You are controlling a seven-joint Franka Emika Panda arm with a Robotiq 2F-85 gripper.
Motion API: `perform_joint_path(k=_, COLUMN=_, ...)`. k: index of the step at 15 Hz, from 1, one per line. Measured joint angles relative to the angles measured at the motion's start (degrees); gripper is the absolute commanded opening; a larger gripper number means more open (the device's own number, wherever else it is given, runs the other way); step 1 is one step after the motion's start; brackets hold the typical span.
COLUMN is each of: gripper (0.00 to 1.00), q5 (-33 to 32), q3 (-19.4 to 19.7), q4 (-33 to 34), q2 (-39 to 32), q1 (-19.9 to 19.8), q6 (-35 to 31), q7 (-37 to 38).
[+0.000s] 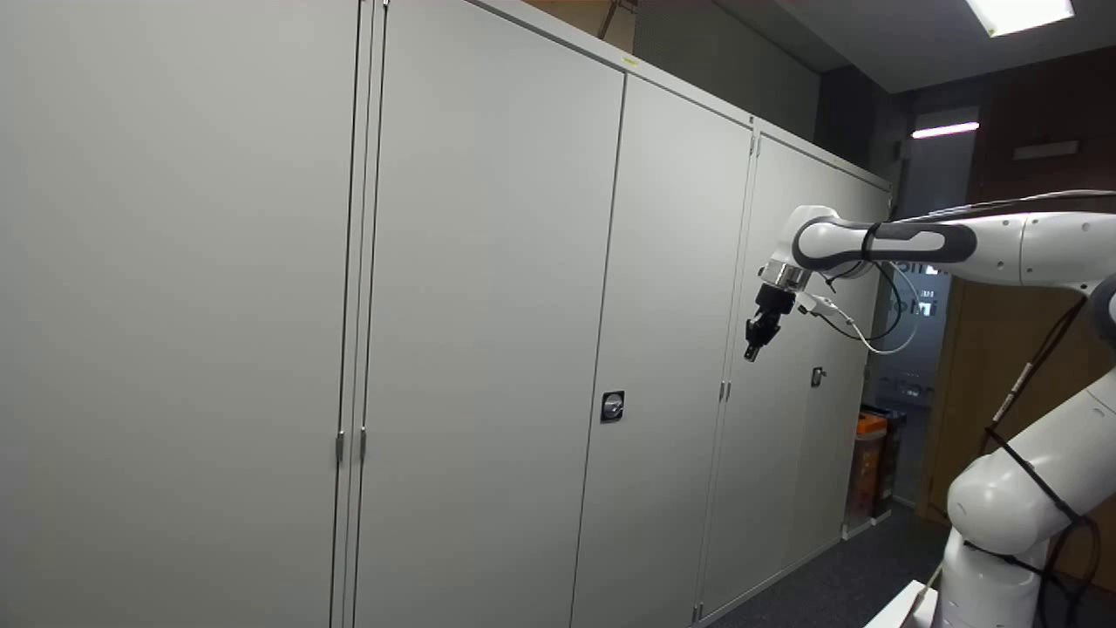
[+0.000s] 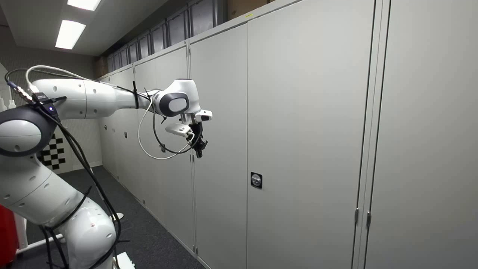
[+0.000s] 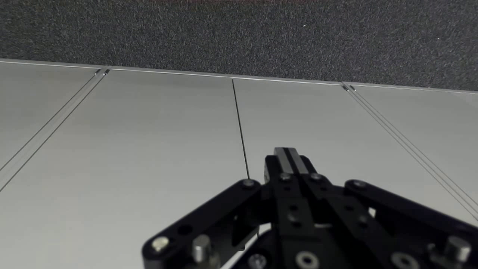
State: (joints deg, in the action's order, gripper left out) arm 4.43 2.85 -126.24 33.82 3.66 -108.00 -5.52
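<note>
Cabinet (image 3: 194, 127) spans the wrist view from left to right, its front behind the gripper (image 3: 290, 160). Left of the fingers (image 3: 298, 161) lies a broad door; just left of the fingertips runs a dark central seam (image 3: 238, 116); the fingertips overlap the door right of that seam. They look apart from the door faces; how wide the gap is cannot be told. Fingers drawn together, a thin dark line between the silver pads, nothing held.

Surface, left to right in an exterior view: plain, flat, light grey door; close-set vertical joints (image 1: 359, 262) with small metal hinges (image 1: 339, 447); a broad door; a single dark seam; a dark square plate carrying a round silver lock (image 1: 613, 406); a door that looks narrower; a further set of joints, just right of which the gripper shows. Arm (image 1: 1037, 249) reaches in from the right.

Edges, wrist view: close-set joints slant across the left side; a thin pale base edge (image 3: 168, 72) crosses from side to side; matching joints slant across the right. Dark speckled carpet (image 3: 239, 37) runs along that base edge. Room: gripper points downward in both exterior views, higher in the picture than the lock, with space between fingertips and carpet.
</note>
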Motion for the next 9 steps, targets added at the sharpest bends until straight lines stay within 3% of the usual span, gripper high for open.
perform_joint_path(k=3, gripper=0.27, q5=0.00, q3=0.00, q4=0.00, q2=0.03, q1=0.00, q6=0.00, q7=-0.02)
perform_joint_path(k=9, gripper=0.27, q5=0.00, q3=0.00, q4=0.00, q2=0.05, q1=0.00, q6=0.00, q7=-0.05)
